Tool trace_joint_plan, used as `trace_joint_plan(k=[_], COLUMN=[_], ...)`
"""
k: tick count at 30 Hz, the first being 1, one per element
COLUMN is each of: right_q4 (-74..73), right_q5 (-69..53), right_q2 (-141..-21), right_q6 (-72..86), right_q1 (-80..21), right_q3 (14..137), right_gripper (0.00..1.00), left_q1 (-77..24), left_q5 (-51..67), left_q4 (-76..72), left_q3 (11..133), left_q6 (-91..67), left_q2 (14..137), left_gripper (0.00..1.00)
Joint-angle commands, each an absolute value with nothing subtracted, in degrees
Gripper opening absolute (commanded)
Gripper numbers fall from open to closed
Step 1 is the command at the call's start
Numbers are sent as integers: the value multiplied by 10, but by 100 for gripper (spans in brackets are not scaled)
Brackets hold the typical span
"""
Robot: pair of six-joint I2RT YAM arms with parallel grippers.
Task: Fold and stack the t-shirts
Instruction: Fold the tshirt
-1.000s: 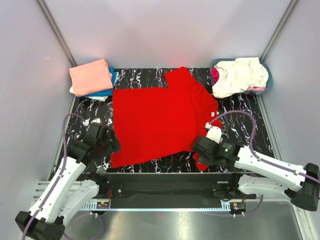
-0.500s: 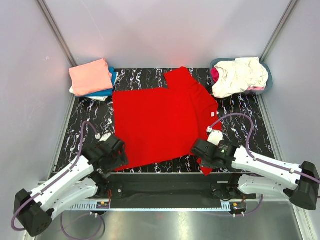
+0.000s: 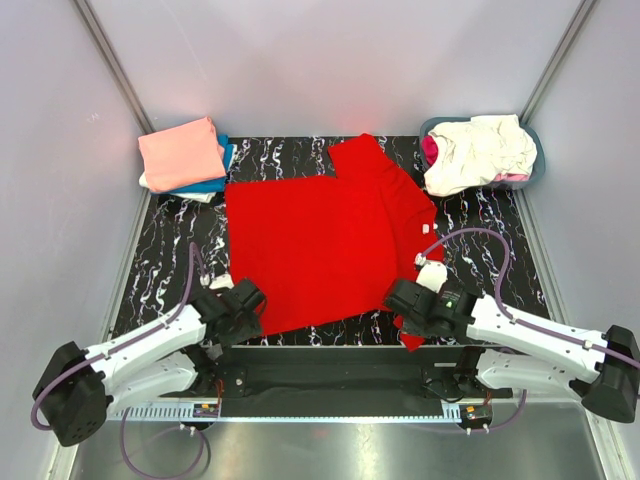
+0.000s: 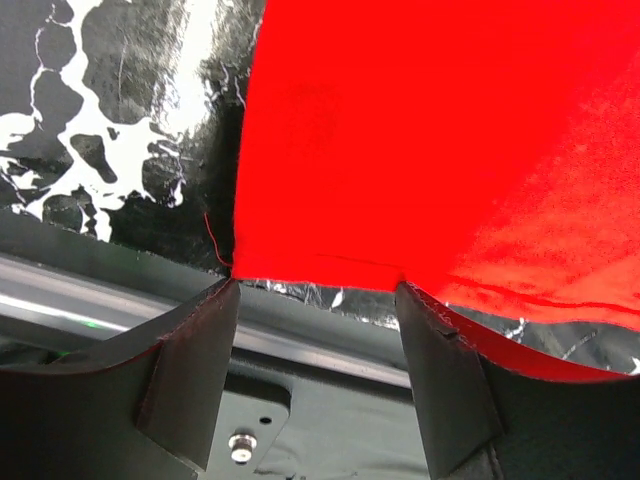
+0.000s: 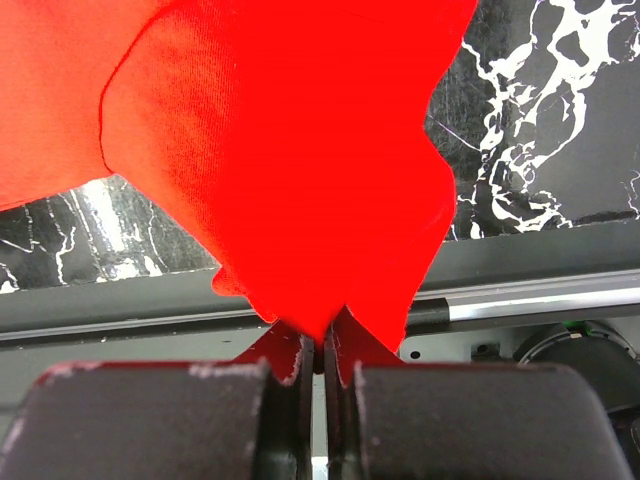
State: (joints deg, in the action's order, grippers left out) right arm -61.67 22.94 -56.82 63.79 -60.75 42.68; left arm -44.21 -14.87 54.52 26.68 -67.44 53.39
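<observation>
A bright red t-shirt lies spread flat on the black marbled table, one sleeve pointing to the back. My left gripper is at the shirt's near left corner. In the left wrist view its jaws stand open, with the red hem lying right at the fingertips. My right gripper sits at the near right corner. In the right wrist view it is shut on a bunched fold of red cloth that hangs over the table's front edge.
A folded stack stands at the back left: a salmon-pink shirt on a blue one. A grey-blue basket at the back right holds a cream shirt and a magenta one. A metal rail runs along the front edge.
My left arm has swung down and to the right, from the table's left side to the shirt's near left corner, its jaws narrowing a little. The right gripper stayed shut on the cloth.
</observation>
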Motion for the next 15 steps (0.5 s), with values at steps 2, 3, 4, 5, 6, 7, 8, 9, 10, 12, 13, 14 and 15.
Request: trace_joint_plan(k=[2,3,4,5,6,7,8,9,10,12,13,14,15], right_q4=[-617,-618,-618,-618,-617,-618,-619,-617,-616,-616,-615,-617,-617], right_q5=[238,237,237,237,236,236,236,236,236,236,236,236,235], right_q2=[-555,-556,-557,-558,-559,-560,-560,-559,-560,-562,-562,-563,-564], right_q6=[655,654,654,654,653,652,652,652,652,652,651,651,653], right_q1=[-611,-611,-611,-611,-610,-611,-610,-610,-610,-611,-611,-611,-611], right_q3=[426,426,426,426,427,428,427,427,426,426,427,427,426], right_gripper=[0,0,0,0,0,0,0,0,0,0,0,0,0], left_q1=[-446,-446,-446,-446,-446,-446,-446,-446,-446,-446,-446,-446,-446], left_q5=[-193,-202,-206,-210,-216,-219,-222,-228,-229,-235,-236,-236,-236], left_q4=[508,505,501,500,499,497,496,495,492,490,489,489,488], left_q3=[263,263,263,262,264,263,262,260,260,258,258,258,260], left_q6=[-686,-684,-682,-682,-681,-679,-679,-679,-677,-674,-674,-673,-669], left_q2=[546,549,555,556,557,555,554,552,549,549,548,548,546], left_gripper=[68,67,66,65,60,58,56,53,50,45,38,33,26])
